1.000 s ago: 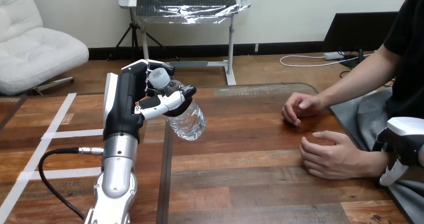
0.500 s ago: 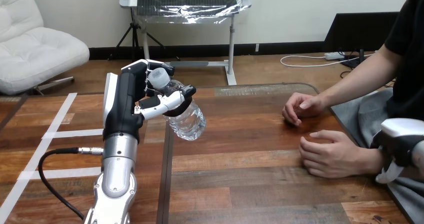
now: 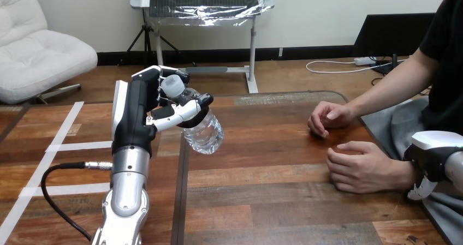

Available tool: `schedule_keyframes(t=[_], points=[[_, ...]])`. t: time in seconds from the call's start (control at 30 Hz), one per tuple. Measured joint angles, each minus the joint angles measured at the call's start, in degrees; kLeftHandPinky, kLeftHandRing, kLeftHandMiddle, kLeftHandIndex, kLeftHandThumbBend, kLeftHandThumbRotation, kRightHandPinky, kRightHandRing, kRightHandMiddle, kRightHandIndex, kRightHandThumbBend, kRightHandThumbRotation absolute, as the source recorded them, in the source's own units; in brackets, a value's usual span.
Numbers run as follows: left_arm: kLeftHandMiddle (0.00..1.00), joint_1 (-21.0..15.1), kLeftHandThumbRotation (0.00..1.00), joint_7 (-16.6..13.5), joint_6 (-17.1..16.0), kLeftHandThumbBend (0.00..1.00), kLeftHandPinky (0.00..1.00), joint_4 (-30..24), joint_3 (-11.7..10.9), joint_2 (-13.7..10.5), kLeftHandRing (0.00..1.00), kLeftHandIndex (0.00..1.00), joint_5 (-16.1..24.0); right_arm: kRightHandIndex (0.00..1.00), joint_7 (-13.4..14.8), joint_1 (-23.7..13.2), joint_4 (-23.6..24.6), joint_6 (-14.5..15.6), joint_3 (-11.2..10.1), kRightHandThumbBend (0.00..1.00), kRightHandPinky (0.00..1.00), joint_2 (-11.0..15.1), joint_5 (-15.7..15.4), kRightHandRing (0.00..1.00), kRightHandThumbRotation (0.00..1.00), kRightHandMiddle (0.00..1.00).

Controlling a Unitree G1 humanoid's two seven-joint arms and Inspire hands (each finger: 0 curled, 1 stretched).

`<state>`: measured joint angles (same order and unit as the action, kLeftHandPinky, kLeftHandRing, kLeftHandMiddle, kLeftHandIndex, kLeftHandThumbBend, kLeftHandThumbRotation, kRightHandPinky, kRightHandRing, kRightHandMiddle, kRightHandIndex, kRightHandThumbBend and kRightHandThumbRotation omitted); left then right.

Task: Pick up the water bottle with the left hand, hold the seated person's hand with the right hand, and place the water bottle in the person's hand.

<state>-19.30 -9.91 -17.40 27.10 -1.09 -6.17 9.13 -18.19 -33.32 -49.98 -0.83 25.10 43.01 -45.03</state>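
At the wrist (image 3: pixel 401 175) end of the person's near hand (image 3: pixel 363 169): the right hand (image 3: pixel 432 159) has crept closer over the last second. Its white shell is now just beside the wrist, possibly touching. No grasp is visible, and I cannot tell whether it is open or closed from where it sits at the table (image 3: pixel 273 201) edge. The near hand has hardly moved; it is loosely curled, palm down, resting on the wood.

Well to the left of the near hand: the left hand (image 3: pixel 137 114) is clenched round the bottle (image 3: pixel 206 131) at neck and shoulder. The bottle appears clear of the table and tilted, neck uppermost, base angled toward the near hand. Its position is all but unchanged over the same second, a slight drift at most.

Just beyond the near hand: the far hand (image 3: pixel 327 117), curled on the table, unchanged.

Reading: pick-up is done. The step in hand is the right hand's approach to hold the person's hand, not yet completed. The bottle arm appears to be waiting on it. The near hand is palm down, so it will likely need turning and opening before the bottle can go in.

Watch: the grip is high on a tilted, smooth body, so a slip is possible during the carry across.
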Motion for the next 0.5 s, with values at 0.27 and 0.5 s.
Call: schedule_keyframes(t=[0.27, 0.5], points=[[0.45, 0.09, 0.00, -0.33, 0.20, 0.67, 0.38, -0.13, 0.01, 0.01, 0.41, 0.49, 0.08, 0.77, -0.03, 0.00, 0.11, -0.09, 0.51, 0.73, 0.56, 0.05, -0.24, 0.71, 0.00, 0.80], [0.45, 0.20, 0.00, -0.33, 0.29, 0.67, 0.38, -0.39, 0.02, 0.01, 0.41, 0.49, 0.05, 0.75, -0.04, -0.11, 0.11, -0.15, 0.91, 0.75, 0.55, 0.07, -0.27, 0.70, 0.00, 0.79]])
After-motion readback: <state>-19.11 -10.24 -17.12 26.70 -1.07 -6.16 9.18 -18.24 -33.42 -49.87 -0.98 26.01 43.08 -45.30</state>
